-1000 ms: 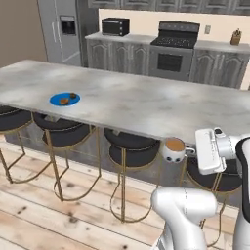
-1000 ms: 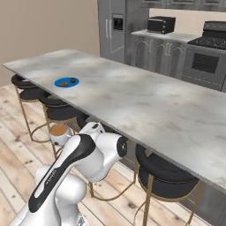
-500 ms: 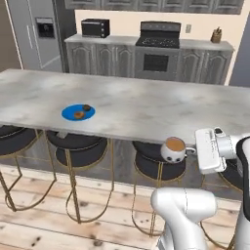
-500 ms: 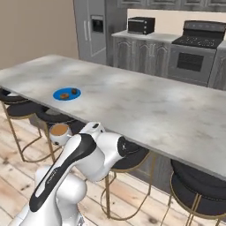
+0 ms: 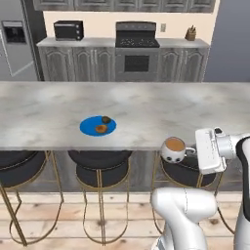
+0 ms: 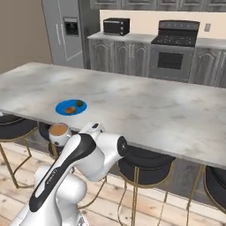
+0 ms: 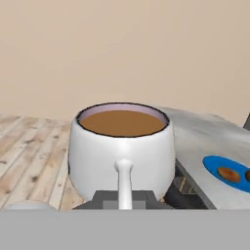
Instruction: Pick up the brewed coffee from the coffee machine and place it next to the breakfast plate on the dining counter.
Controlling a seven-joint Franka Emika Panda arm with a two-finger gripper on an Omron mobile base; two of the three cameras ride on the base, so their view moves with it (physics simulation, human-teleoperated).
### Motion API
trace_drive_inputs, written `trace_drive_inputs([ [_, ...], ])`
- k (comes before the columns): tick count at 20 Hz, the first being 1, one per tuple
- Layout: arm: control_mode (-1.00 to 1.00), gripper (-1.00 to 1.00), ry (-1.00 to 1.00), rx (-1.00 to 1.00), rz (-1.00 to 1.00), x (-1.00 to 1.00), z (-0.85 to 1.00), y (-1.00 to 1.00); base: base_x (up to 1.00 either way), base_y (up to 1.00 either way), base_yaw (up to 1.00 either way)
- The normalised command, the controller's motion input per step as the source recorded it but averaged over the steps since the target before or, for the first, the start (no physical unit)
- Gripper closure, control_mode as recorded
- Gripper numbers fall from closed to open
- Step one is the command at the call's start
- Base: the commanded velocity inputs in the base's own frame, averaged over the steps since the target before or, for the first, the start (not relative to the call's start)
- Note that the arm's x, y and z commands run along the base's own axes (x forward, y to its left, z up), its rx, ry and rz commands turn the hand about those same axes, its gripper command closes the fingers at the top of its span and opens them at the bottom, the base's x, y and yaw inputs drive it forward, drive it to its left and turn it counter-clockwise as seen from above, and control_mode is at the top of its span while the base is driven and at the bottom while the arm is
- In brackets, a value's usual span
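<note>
Now I hold the small white dotted mug of brown coffee [image 5: 173, 149] by its handle in the gripper [image 5: 195, 151], upright against spilling, just off the marbled dining counter's [image 5: 146, 110] near edge, right of the round blue plate [image 5: 97, 126]

Open marbled dining counter [image 5: 146, 110] all round breakfast plate [image 5: 98, 126], mug [image 5: 173, 149] held off its near edge, black stools [image 5: 99, 166] crowding underneath.

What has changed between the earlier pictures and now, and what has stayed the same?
The base has driven along the dining counter, so both base views swing round: the counter now lies square across the left base view and the breakfast plate sits nearer the middle. That is camera motion, not the plate moving. Unchanged: the pincer still holds the brewed coffee by its handle, upright, just off the counter edge.
</note>
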Motion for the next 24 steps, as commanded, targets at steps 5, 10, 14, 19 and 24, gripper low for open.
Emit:
trace_drive_inputs([
  [5, 1.00, 1.00, 0.00, 0.00, 0.00, 0.00, 0.00, 0.00, 0.78, 1.00, -0.41],
  [10, 1.00, 1.00, 0.00, 0.00, 0.00, 0.00, 0.00, 0.00, 0.71, 0.77, -0.35],
  [14, 1.00, 1.00, 0.00, 0.00, 0.00, 0.00, 0.00, 0.00, 0.69, 0.24, -0.20],
  [19, -1.00, 1.00, 0.00, 0.00, -0.03, 0.49, -0.09, -0.05, 0.13, 0.00, -0.02],
  [24, -1.00, 1.00, 0.05, 0.00, -0.03, 0.51, -0.03, -0.43, 0.00, 0.00, 0.00],
])
